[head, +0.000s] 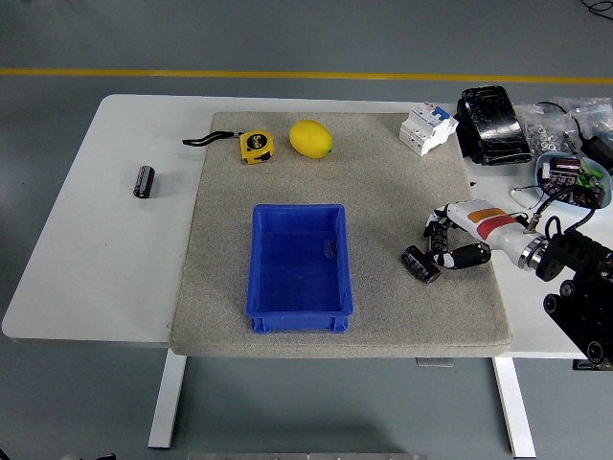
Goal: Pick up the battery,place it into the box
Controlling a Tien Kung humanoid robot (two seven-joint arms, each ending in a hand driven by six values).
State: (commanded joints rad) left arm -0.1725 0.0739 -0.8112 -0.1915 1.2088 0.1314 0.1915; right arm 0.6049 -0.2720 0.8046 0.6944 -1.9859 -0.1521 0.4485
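Right hand (450,241) at mat's right side, fingers curled down around battery lying front to back; firm grip uncertain. Second battery (420,264) lay touching, long axis diagonal. Blue box (299,266) lay to hand's left, well apart.

White rounded-corner worktop (96,240) carries a large grey felt-like mat (383,192) covering its middle. Bare left side: one small black cylindrical battery (144,181), lying well apart from the mat. Right end is cluttered: black glossy wrapped block (492,125) just beside the mat's far right corner, clear bags of small parts (557,119), light-blue bowl (572,179) nearer.
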